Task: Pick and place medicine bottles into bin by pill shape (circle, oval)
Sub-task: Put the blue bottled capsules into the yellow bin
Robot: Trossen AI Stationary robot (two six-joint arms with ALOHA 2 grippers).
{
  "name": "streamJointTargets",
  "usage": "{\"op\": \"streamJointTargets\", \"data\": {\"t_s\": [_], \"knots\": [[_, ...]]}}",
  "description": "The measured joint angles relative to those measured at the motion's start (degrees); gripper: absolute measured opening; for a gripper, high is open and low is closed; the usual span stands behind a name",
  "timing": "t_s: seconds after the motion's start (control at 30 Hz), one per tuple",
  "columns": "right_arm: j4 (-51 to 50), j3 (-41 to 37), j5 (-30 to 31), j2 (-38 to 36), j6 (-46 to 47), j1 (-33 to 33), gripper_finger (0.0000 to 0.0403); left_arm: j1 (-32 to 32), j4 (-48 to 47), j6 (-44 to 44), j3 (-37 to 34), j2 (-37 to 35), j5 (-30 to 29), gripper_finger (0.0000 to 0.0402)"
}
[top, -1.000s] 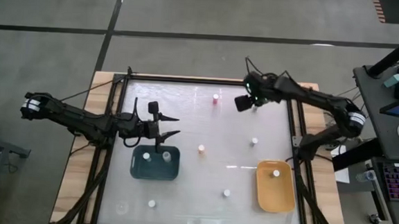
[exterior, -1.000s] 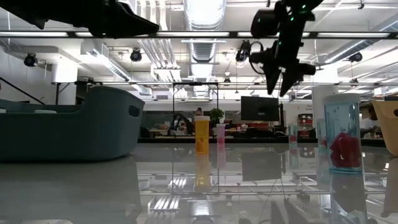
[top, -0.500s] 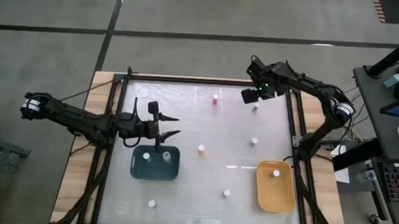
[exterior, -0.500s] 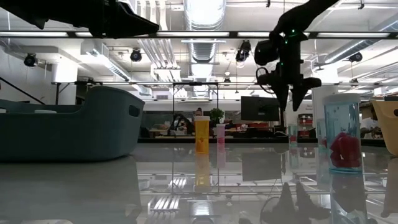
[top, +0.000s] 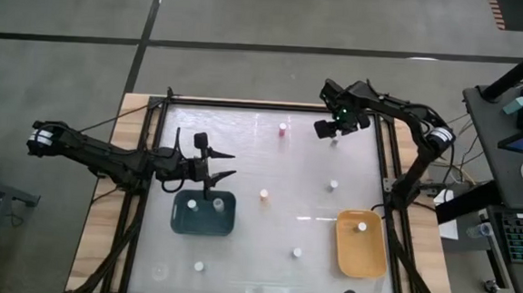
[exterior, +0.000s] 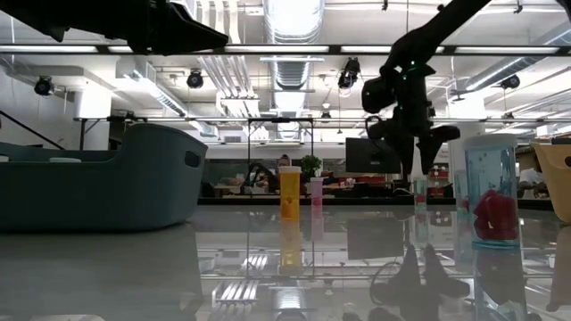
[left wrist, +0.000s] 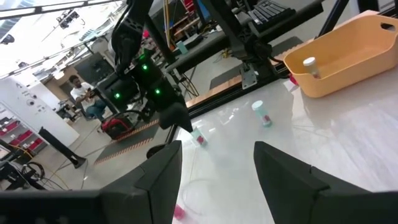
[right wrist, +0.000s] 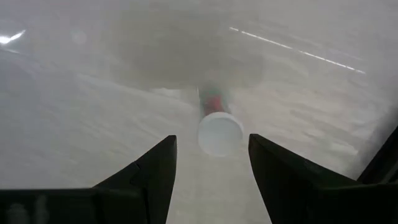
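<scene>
My right gripper point(right wrist: 211, 142) points down, open, over a small bottle point(right wrist: 220, 132) with a white cap and red contents that stands on the table at the far right point(top: 334, 143). Its fingers are still above the cap without touching it. My left gripper point(top: 233, 164) waits open and level over the table beside the dark teal bin point(top: 180, 222), which holds two bottles. The yellow bin point(top: 357, 257) holds one bottle point(top: 361, 227). Other bottles stand loose: a pink one point(top: 282, 130), an orange one point(top: 264, 195), and white-capped ones point(top: 334, 183), point(top: 297, 253), point(top: 199, 266).
A dark frame rail point(top: 383, 163) runs along the table's right edge, close to my right arm. The low view shows a bottle with red pills point(exterior: 492, 192) near the camera, and the orange bottle point(exterior: 290, 194) mid-table. Open tabletop lies between the two bins.
My right gripper has come down and gone a little toward the table's right edge, tipping until it points straight down over the far-right bottle. Its fingers have stayed apart. No bottle has moved.
</scene>
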Motion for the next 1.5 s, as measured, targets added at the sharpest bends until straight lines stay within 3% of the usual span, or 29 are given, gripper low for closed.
{"op": "streamJointTargets", "data": {"t_s": [0.57,1.03,1.5], "knots": [[1.13,-0.07,0.9,3.03,-0.68,0.0,0.0189,0.0,0.0,-0.02,0.0,0.0,0.0,0.0184],[1.76,-0.26,0.92,2.99,-0.48,0.0,0.0111,0.02,0.0,0.55,0.0,0.0,0.0,0.0184],[1.74,-0.06,0.98,2.58,-0.46,0.0,0.0112,0.01,0.0,0.57,0.0,0.0,0.0,0.0184]]}}
